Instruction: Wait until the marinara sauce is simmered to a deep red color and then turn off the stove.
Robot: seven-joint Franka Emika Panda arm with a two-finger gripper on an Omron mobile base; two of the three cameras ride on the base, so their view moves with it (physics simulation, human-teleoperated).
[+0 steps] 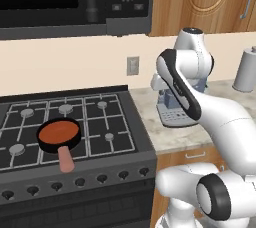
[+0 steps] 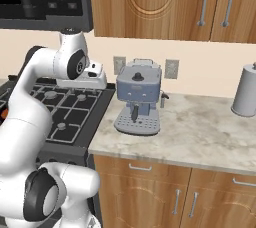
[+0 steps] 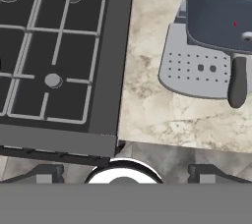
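- While the marinara sauce (image 1: pixel 59 132) shows orange-red, it fills the small black pan (image 1: pixel 47 144) on the stove (image 1: pixel 115 122), over the front middle burner.
- The pan handle (image 1: pixel 65 159) points toward the stove's front edge, above the row of knobs (image 1: pixel 80 182).
- The arm (image 1: pixel 185 89) is raised over the counter (image 2: pixel 200 127) just right of the stove, well apart from the pan.
- The gripper (image 3: pixel 123 171) looks down at the seam between the stove's right edge and the counter; its finger tips (image 3: pixel 44 174) stand wide apart, released, with nothing between them.
- A grey coffee machine (image 2: pixel 137 102) stands on the counter right of the stove.
- A microwave (image 1: pixel 75 2) hangs above the stove.
- A paper towel roll (image 2: pixel 246 92) stands far right of the stove.
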